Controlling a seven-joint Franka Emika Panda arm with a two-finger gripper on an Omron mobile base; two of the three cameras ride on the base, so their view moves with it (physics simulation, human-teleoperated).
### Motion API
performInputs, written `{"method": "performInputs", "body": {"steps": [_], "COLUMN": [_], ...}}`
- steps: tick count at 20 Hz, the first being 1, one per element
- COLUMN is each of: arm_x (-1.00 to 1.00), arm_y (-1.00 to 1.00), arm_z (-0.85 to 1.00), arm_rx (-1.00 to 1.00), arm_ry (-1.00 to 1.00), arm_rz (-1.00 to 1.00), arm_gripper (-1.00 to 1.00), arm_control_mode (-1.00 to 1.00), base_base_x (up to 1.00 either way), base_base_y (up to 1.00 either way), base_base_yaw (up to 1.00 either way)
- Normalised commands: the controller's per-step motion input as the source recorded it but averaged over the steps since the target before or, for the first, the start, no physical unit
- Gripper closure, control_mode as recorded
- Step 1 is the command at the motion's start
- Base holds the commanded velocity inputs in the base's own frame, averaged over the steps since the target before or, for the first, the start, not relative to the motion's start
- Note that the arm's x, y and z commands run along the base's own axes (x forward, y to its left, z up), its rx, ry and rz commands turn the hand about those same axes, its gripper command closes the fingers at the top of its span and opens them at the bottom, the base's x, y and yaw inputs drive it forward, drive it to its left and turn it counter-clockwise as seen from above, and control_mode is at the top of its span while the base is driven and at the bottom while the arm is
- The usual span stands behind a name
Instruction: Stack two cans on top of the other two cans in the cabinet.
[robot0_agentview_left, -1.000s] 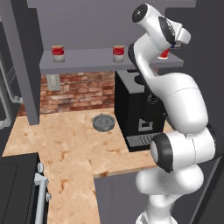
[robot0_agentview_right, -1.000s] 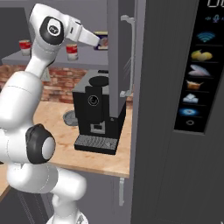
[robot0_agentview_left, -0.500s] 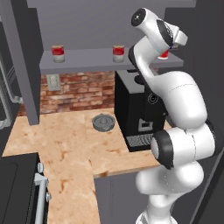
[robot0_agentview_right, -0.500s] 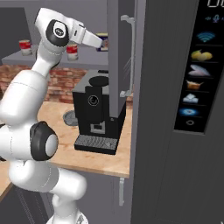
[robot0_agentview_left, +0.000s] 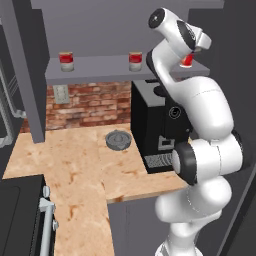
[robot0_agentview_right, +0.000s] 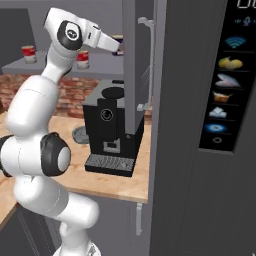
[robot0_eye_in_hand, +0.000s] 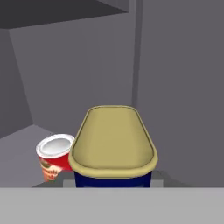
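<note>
My gripper (robot0_agentview_right: 112, 45) is shut on the dark-blue can (robot0_eye_in_hand: 113, 148), whose yellow top sits close in the hand view and hides the fingertips. It is held inside the grey cabinet (robot0_agentview_left: 100, 70) at the right end of the shelf. Just left of it and a little behind stands a red can (robot0_eye_in_hand: 54, 157) with a white top, upright on the shelf board; the same red can (robot0_agentview_left: 187, 60) peeks out beside the hand. Two more red-and-white cans (robot0_agentview_left: 65, 61) (robot0_agentview_left: 135, 60) stand apart further left on the shelf.
A black coffee machine (robot0_agentview_left: 159, 120) stands on the wooden counter (robot0_agentview_left: 75, 160) below the shelf. A grey round disc (robot0_agentview_left: 118, 138) lies left of it. The brick wall (robot0_agentview_left: 95, 102) backs the counter. A tall dark panel (robot0_agentview_right: 200, 125) with a handle closes off the right.
The arm has shifted slightly, carrying the blue can a touch deeper into the cabinet. The grip has stayed the same.
</note>
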Motion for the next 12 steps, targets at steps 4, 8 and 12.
{"method": "performInputs", "body": {"steps": [4,8,12], "arm_x": [0.37,0.37,0.36], "arm_y": [0.0,-0.07,-0.13], "arm_z": [0.0,0.0,0.0], "arm_rx": [0.0,0.0,0.0], "arm_ry": [0.0,0.0,0.0], "arm_rz": [0.0,0.0,0.0], "arm_gripper": [1.0,1.0,1.0], "arm_control_mode": [-1.0,-1.0,-1.0], "base_base_x": [0.0,0.0,0.0], "base_base_y": [0.0,0.0,0.0], "base_base_yaw": [0.0,0.0,0.0]}}
